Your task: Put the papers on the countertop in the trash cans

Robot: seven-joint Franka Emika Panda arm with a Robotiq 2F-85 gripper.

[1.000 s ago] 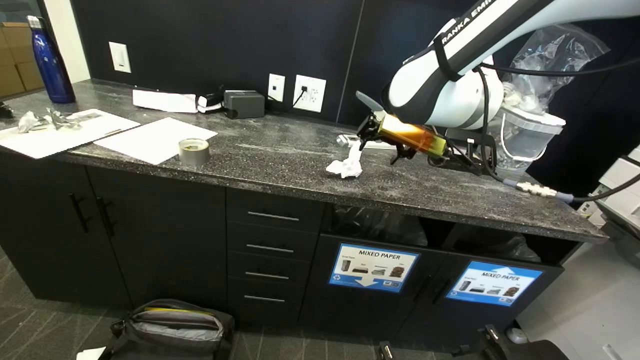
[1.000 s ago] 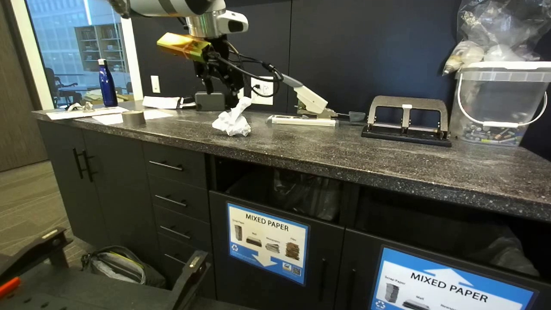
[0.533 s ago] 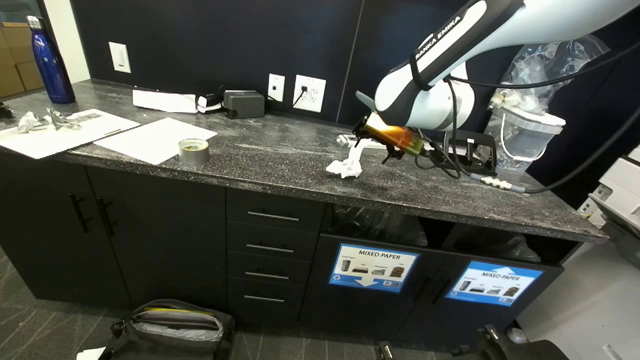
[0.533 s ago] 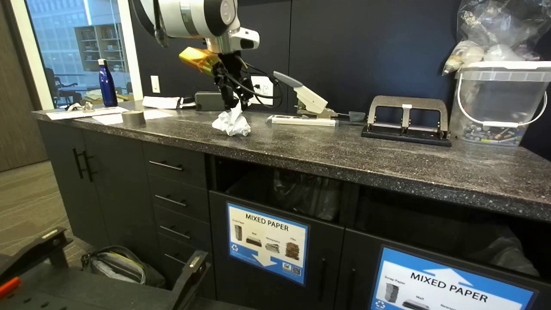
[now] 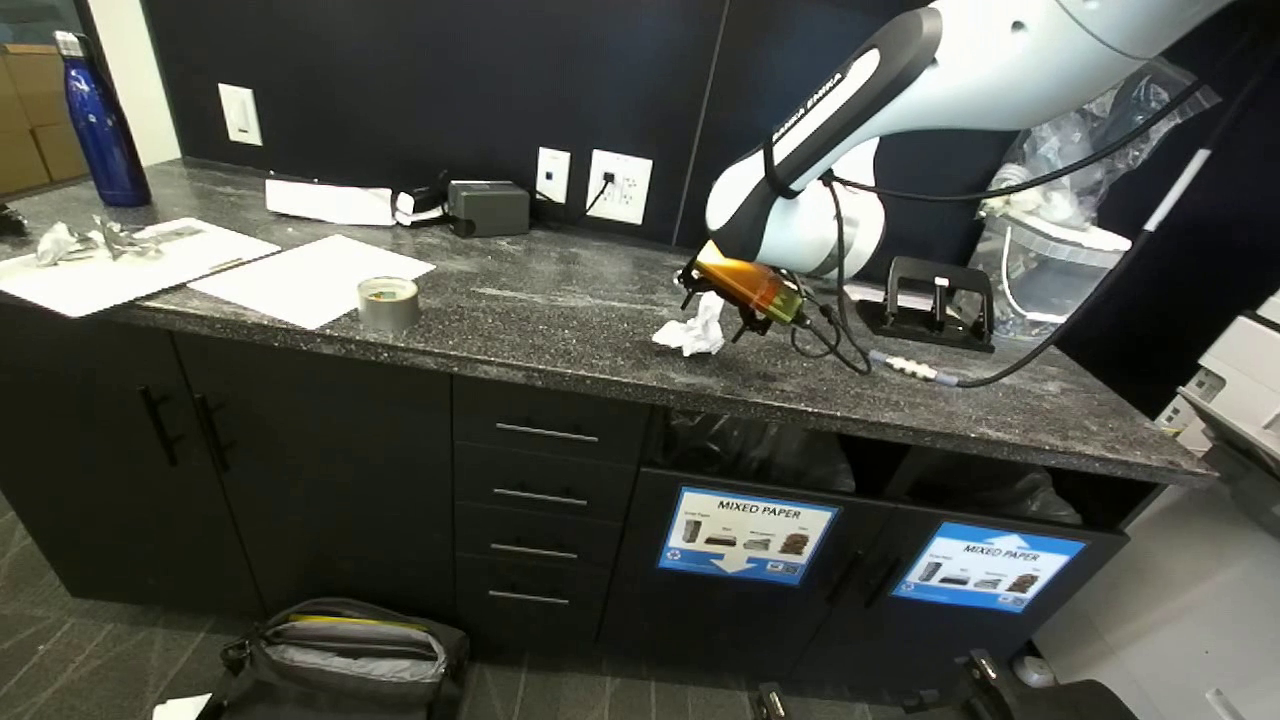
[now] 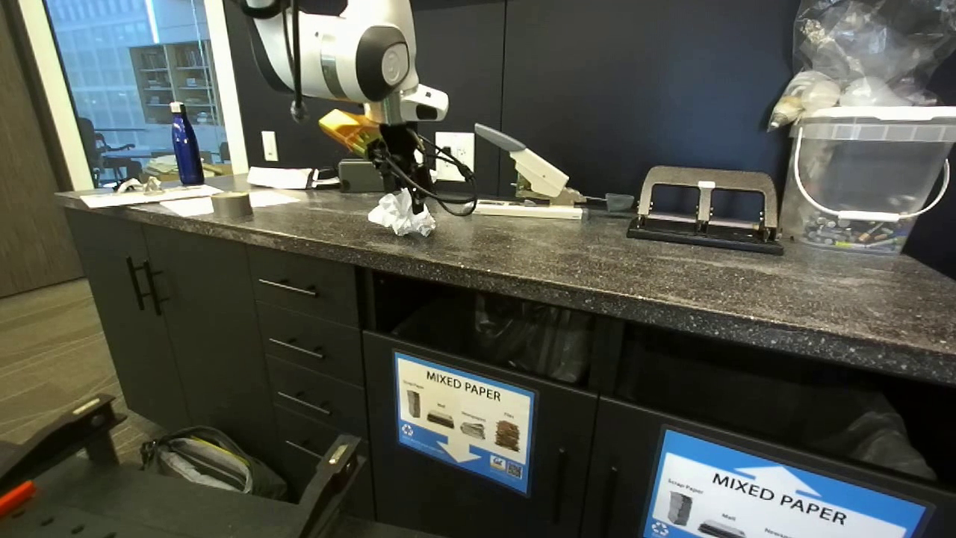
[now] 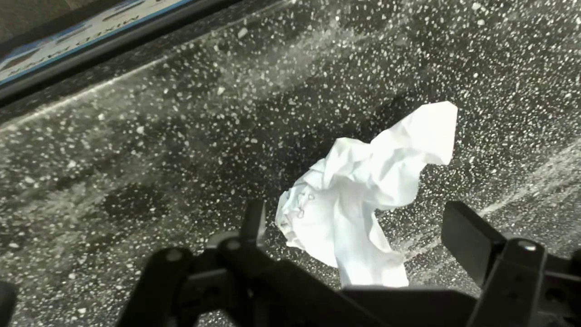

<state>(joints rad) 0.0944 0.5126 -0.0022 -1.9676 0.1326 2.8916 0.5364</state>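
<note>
A crumpled white paper wad rests on the dark speckled countertop, one end sticking up. My gripper is open; in the wrist view the wad appears between its spread fingers, and neither finger clearly touches it. Both exterior views put the gripper right above and beside the wad, pointing down. More crumpled paper lies on a flat sheet at the far left. Below the counter are two black trash cans with blue-and-white labels, open at the top.
Near the gripper, a large stapler stands at the back, then a hole punch and a clear bucket. Toward the far end are a tape roll, a flat sheet, a grey box and a blue bottle.
My gripper has come down toward the wad, staying open throughout. The wad and the other objects have kept their places.
</note>
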